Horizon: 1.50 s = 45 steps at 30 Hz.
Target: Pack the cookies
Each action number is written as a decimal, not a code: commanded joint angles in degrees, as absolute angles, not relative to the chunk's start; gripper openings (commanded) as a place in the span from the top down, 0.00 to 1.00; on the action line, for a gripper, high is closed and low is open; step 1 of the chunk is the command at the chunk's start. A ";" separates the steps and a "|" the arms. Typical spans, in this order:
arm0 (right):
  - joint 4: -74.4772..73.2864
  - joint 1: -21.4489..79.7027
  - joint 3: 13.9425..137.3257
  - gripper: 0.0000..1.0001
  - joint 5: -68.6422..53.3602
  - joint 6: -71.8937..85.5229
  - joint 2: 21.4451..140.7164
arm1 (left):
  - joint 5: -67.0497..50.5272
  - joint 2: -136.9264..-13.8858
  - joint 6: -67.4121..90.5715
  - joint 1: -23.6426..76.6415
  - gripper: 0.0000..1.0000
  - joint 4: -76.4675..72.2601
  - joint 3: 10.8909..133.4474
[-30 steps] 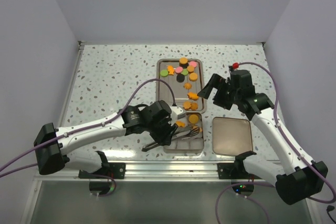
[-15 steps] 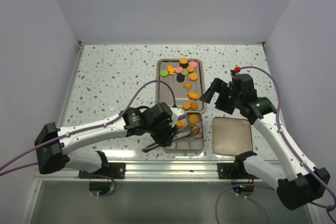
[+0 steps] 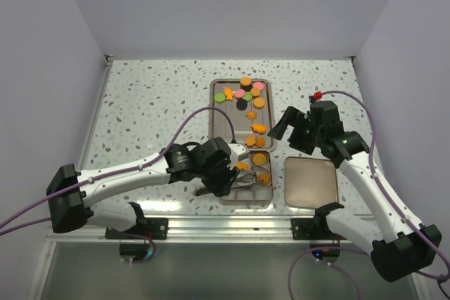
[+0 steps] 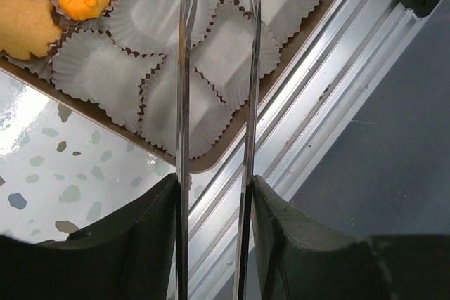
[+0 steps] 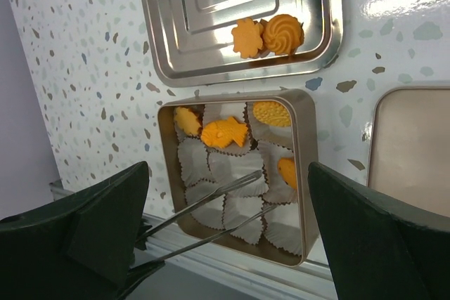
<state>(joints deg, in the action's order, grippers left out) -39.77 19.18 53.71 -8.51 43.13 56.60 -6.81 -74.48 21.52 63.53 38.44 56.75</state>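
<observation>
Cookies (image 3: 242, 96), mostly orange with a few black, green and pink, lie on the metal tray (image 3: 221, 128). Three orange ones show in the right wrist view (image 5: 283, 33). The box (image 3: 246, 198) of paper cups (image 4: 176, 110) holds several orange cookies: a fish (image 5: 225, 133), a round one (image 5: 271, 112) and one at the right (image 5: 287, 171). My left gripper (image 3: 223, 177) holds metal tongs (image 4: 184, 68). Their tips stand apart and empty over empty cups (image 5: 239, 191). My right gripper (image 3: 292, 128) is open and empty above the table, right of the metal tray.
The box's lid (image 3: 310, 182) lies upside down right of the box. An aluminium rail (image 4: 309, 117) runs along the table's near edge just past the box. Walls enclose the table on the left, back and right.
An orange cookie now lies in a cup at the box's right side. The tongs have opened. My right arm has shifted slightly nearer.
</observation>
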 commanded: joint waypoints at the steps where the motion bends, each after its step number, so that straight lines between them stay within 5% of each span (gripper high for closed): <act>1: -38.50 19.34 53.35 0.01 -8.17 43.95 56.16 | -5.89 -74.62 21.71 63.90 0.52 36.74 60.02; 20: -36.22 18.72 56.34 0.01 -8.87 46.05 58.80 | 2.63 -79.36 15.91 59.33 0.48 45.52 76.99; 45: -46.58 18.54 59.68 0.01 -7.56 40.70 52.91 | 9.31 -106.60 11.87 51.77 0.49 45.88 94.39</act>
